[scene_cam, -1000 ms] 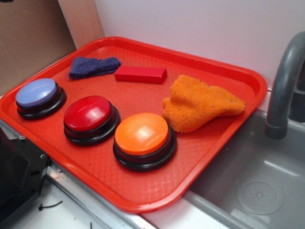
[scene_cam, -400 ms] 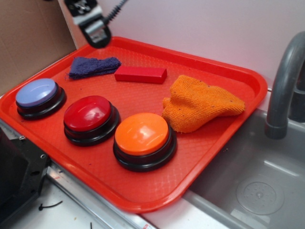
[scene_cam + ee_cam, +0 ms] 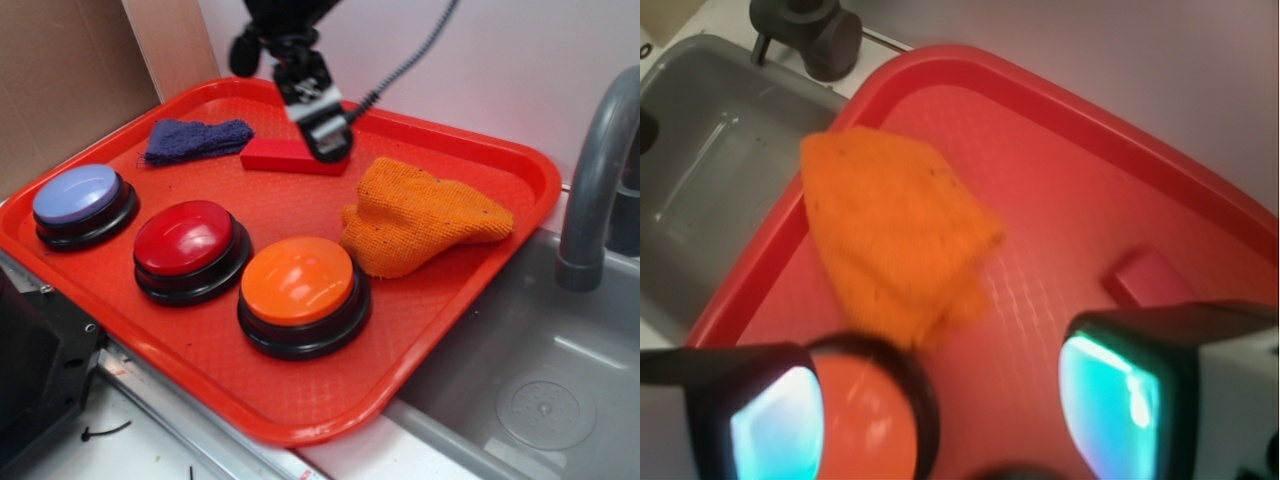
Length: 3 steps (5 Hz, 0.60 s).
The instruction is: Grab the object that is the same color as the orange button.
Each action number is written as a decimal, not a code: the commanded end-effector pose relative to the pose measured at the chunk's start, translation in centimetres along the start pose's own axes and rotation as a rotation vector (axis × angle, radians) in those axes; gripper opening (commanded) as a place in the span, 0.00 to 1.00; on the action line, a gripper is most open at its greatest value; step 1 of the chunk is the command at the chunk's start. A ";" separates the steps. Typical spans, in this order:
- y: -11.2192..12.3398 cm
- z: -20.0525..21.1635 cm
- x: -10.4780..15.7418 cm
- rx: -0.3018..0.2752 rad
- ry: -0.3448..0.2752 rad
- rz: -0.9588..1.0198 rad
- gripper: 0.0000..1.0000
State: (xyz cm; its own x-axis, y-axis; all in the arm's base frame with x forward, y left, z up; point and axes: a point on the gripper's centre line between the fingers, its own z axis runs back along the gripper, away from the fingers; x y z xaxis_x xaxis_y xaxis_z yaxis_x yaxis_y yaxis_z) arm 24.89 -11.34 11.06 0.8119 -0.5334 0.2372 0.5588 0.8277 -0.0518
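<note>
The orange knitted cloth [image 3: 415, 216] lies crumpled on the right part of the red tray [image 3: 300, 410]; the wrist view shows the cloth [image 3: 895, 230] near the tray's edge by the sink. The orange button [image 3: 297, 282] with its black base stands at the tray's front, left of the cloth, and its dome [image 3: 865, 425] shows low in the wrist view. My gripper [image 3: 325, 135] hangs above the back of the tray, over the red block, up and left of the cloth. Its fingers stand wide apart with nothing between them [image 3: 945, 420].
A red block [image 3: 285, 157] and a dark blue cloth [image 3: 195, 139] lie at the tray's back. A red button [image 3: 185, 238] and a pale blue button [image 3: 78, 194] stand at the left. A grey sink [image 3: 540, 390] with a faucet [image 3: 595, 180] borders the tray's right side.
The gripper came into view from the top left and has moved right and down, from above the tray's back left corner to over the red block. Nothing on the tray has moved.
</note>
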 end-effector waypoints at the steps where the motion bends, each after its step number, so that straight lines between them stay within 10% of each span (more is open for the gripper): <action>1: -0.6 -4.8 2.8 -0.105 0.063 -0.130 1.00; 3: -0.9 -7.0 2.3 -0.173 0.210 -0.238 1.00</action>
State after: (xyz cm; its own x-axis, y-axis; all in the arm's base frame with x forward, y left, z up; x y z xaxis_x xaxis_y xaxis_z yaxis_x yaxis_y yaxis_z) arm 27.37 -13.72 3.24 0.6751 -0.7377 0.0023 0.7216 0.6597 -0.2097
